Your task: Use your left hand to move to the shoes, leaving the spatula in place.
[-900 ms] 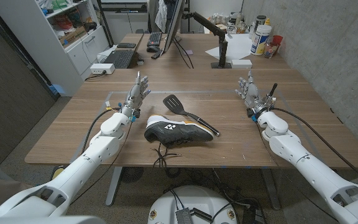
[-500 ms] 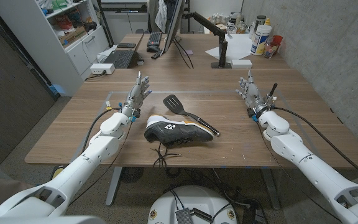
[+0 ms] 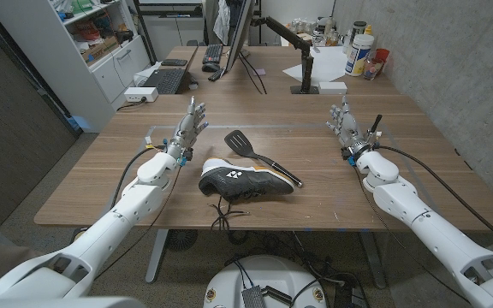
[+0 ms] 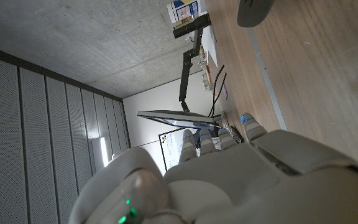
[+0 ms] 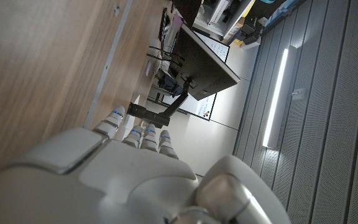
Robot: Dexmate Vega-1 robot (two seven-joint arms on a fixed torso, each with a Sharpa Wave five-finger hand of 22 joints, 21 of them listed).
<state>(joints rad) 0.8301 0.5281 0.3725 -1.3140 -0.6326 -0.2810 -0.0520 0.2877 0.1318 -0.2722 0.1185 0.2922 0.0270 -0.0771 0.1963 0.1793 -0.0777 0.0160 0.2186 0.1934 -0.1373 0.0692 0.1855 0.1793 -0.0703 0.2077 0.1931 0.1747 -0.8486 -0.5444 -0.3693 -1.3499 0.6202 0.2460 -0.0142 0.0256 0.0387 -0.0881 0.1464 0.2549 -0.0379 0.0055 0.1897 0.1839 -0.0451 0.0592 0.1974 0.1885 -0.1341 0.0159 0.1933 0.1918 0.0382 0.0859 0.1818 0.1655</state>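
Shoe, black with a white sole, lies on its side at the lower middle of the head view on the wooden table, its laces trailing toward and over the near table edge. Just above and right of it lies the black spatula, blade toward upper left, handle running down to the right, its middle close behind the shoe's upper edge; whether they touch is unclear. The left hand stands left of centre, above and left of the shoe and apart from it, fingers extended and spread, holding nothing. The right hand stands right of centre, well apart from both things, fingers likewise extended and empty. At the top of the frame are a monitor, keyboards and bottles.
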